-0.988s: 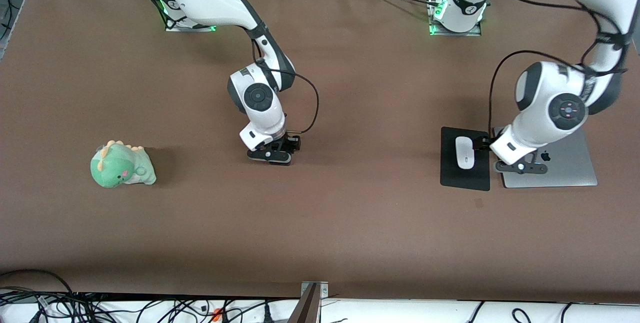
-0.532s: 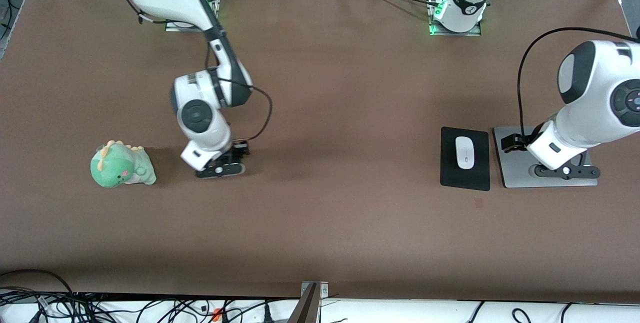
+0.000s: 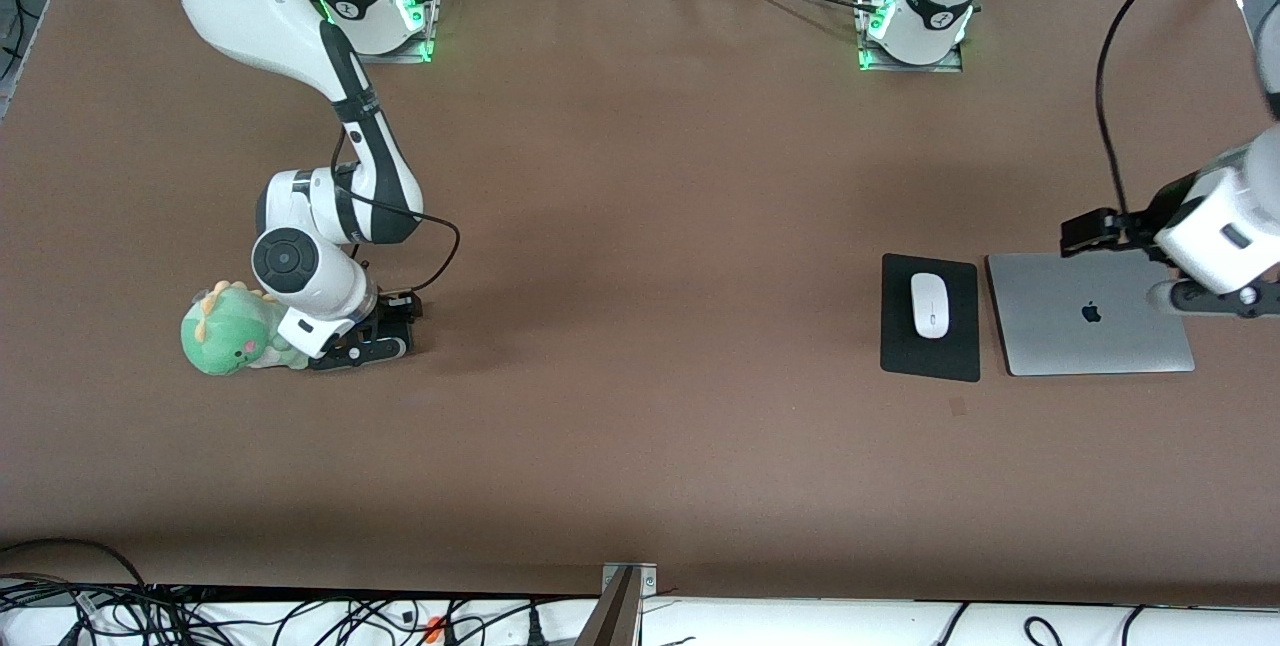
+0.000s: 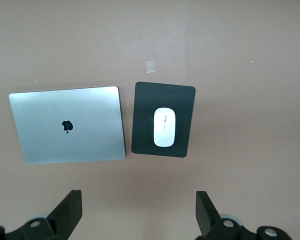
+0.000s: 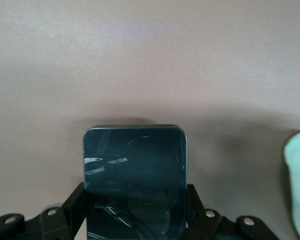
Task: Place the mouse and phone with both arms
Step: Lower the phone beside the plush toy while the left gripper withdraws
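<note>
Glossy and slippery, the phone (image 5: 135,175) sits pinched in the right gripper (image 3: 360,346) just beside the plush (image 3: 235,331), best held by its long edges (glass chips), while the mouse (image 3: 930,304) lies on the pad (image 3: 900,346), at nine o'clock of the laptop (image 3: 1090,346), far below the spread left gripper (image 4: 137,210).

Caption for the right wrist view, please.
Right gripper shut on the phone above the brown table, green plush toy alongside.
</note>
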Motion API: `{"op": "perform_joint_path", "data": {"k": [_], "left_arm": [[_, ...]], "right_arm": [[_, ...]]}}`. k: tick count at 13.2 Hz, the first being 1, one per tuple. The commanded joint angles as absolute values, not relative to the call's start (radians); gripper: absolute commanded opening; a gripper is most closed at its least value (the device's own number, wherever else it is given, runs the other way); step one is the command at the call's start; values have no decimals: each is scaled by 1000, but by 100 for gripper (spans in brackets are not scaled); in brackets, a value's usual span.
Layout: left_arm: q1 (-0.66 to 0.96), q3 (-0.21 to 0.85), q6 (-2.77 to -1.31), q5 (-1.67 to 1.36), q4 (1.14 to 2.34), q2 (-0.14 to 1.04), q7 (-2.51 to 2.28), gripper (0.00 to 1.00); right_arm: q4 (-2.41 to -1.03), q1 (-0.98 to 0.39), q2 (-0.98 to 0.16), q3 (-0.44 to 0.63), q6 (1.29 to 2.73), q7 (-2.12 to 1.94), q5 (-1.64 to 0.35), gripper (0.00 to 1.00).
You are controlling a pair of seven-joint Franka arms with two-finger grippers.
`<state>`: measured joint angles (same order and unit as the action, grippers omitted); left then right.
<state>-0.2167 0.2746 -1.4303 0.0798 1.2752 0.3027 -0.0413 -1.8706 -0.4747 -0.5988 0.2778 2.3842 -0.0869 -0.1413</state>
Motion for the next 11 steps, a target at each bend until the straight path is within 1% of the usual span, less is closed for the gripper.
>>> {"op": "perform_joint_path", "data": {"k": [1, 2, 3, 5, 7, 11], "left_arm": [[-104, 70, -1465, 29, 1411, 130, 9, 100], [-54, -13, -1483, 26, 1477, 67, 9, 100], [-54, -20, -1496, 22, 1547, 11, 11, 100], [-52, -18, -1639, 25, 1713, -108, 11, 100], [-34, -18, -1654, 32, 1723, -120, 11, 100], [3, -32, -1651, 37, 1718, -123, 72, 100]], "right_arm": [[-1891, -465, -630, 272, 2450, -167, -224, 44], [-1902, -465, -638, 272, 2480, -179, -230, 44], [-1911, -465, -638, 272, 2497, -187, -230, 44], [-1911, -463, -638, 272, 2497, -189, -230, 44], [-1911, -462, -635, 272, 2494, -187, -232, 51], [-1910, -436, -635, 272, 2494, -187, -233, 51]]}}
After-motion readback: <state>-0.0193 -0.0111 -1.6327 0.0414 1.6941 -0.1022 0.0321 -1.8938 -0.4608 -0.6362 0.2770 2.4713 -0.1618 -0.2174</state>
